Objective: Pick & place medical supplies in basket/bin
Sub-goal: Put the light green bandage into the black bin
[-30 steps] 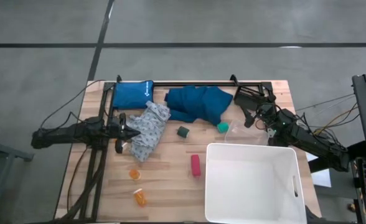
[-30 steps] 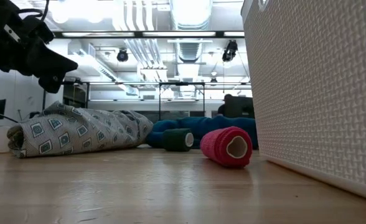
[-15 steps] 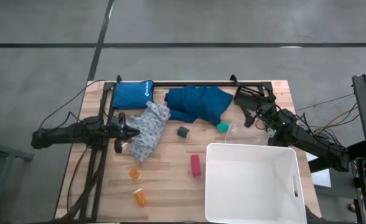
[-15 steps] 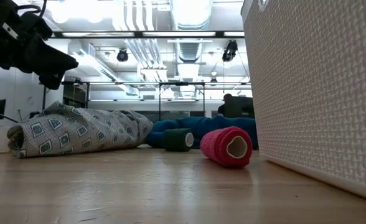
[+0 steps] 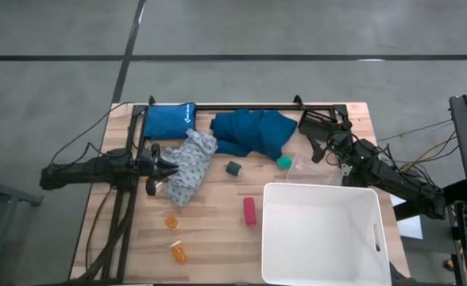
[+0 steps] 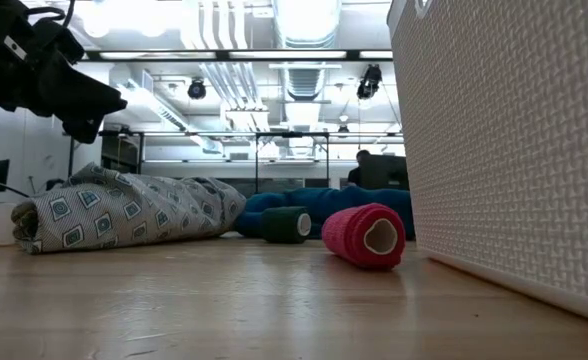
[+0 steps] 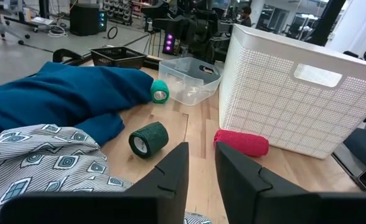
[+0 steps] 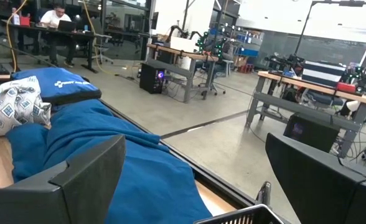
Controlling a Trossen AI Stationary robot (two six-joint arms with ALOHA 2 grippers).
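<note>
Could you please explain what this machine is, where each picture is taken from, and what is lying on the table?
These are two robot arms at a wooden table. One camera looks straight down, one sits at table height, one rides on each wrist. The left gripper hovers slightly open at the patterned garment, holding nothing. The right gripper waits open near the far right corner. Also lying there: a teal garment, two green rolls, a pink-red roll, orange pill bottles and the empty white tub.

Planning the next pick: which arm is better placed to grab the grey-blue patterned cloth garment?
Left. The left gripper hangs at the edge of the grey-blue patterned cloth garment, jaws slightly parted. The right gripper waits open across the table, beyond the dark teal cloth garment.
</note>
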